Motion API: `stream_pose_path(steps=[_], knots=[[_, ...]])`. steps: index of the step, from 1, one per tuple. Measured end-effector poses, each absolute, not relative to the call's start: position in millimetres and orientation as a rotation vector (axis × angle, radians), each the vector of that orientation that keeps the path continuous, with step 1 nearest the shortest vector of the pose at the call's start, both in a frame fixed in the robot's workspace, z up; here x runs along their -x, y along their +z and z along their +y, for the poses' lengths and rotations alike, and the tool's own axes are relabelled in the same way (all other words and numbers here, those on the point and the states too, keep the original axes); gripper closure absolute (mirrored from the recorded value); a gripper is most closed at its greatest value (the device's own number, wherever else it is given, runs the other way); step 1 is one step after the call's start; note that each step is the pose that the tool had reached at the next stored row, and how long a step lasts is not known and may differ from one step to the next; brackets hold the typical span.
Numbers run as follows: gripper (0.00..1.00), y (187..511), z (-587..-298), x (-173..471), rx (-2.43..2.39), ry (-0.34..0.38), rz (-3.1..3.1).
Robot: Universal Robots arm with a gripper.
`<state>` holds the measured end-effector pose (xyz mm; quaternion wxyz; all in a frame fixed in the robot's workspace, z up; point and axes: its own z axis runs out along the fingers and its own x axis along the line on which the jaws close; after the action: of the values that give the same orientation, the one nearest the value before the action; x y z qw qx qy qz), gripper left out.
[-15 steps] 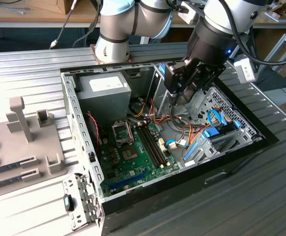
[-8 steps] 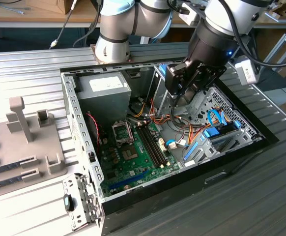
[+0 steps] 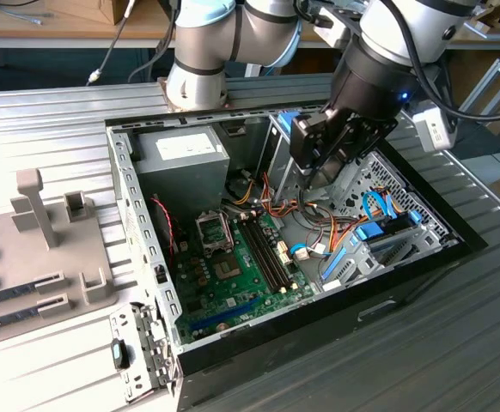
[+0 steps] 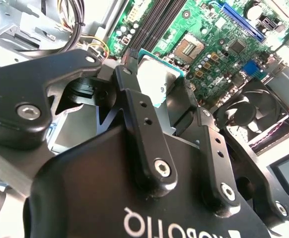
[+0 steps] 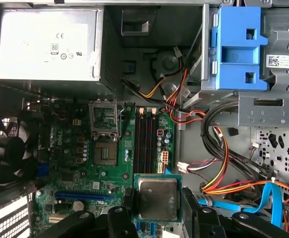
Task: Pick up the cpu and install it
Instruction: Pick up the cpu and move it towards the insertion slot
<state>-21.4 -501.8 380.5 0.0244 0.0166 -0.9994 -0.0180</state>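
The cpu (image 5: 157, 198), a silver-grey square with a thin green rim, hangs level above the motherboard (image 5: 70, 173) in the open computer case (image 3: 147, 257). My gripper (image 5: 158, 199) is shut on it, one black finger on each side. The second wrist view shows the cpu (image 4: 154, 79) edge-on between the fingers (image 4: 129, 94). The empty socket (image 5: 106, 152) lies further along the board, apart from the chip, with its metal cover (image 5: 106, 119) swung open. In the exterior view my gripper (image 3: 319, 167) hovers over the case's middle, and the socket (image 3: 214, 230) sits toward that view's left.
Memory slots (image 5: 145, 141) run beside the socket. A grey power supply (image 5: 45, 44) fills one corner, a fan (image 5: 5, 153) another. Loose red, orange and blue cables (image 5: 219, 163) lie beside the board below a blue drive bracket (image 5: 234, 44). A grey fixture tray (image 3: 35, 249) sits outside the case.
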Motion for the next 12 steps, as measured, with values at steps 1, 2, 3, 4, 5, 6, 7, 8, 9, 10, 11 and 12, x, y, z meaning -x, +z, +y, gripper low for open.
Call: stream_pose_path(steps=[1,2,3,4,5,6,7,8,9,10,11,12], knots=[[0.53,380.3,-502.5,21.4,-0.051,-0.056,-3.092],[0.53,380.2,-503.0,21.4,-0.051,-0.056,-3.092],[0.53,380.1,-503.4,21.4,-0.051,-0.056,-3.092],[0.53,379.9,-504.1,21.4,-0.051,-0.056,-3.092],[0.53,379.8,-504.4,21.4,-0.051,-0.056,-3.092],[0.53,379.7,-504.8,21.4,-0.051,-0.056,-3.092],[0.53,378.7,-508.6,21.4,-0.051,-0.056,-3.092],[0.53,377.6,-513.1,21.4,-0.051,-0.056,-3.092],[0.53,377.4,-513.7,21.4,-0.051,-0.056,-3.092],[0.53,377.0,-514.4,21.4,-0.051,-0.056,-3.092],[0.53,377.0,-514.8,21.4,-0.051,-0.056,-3.092],[0.53,376.9,-515.0,21.4,-0.051,-0.056,-3.092]])
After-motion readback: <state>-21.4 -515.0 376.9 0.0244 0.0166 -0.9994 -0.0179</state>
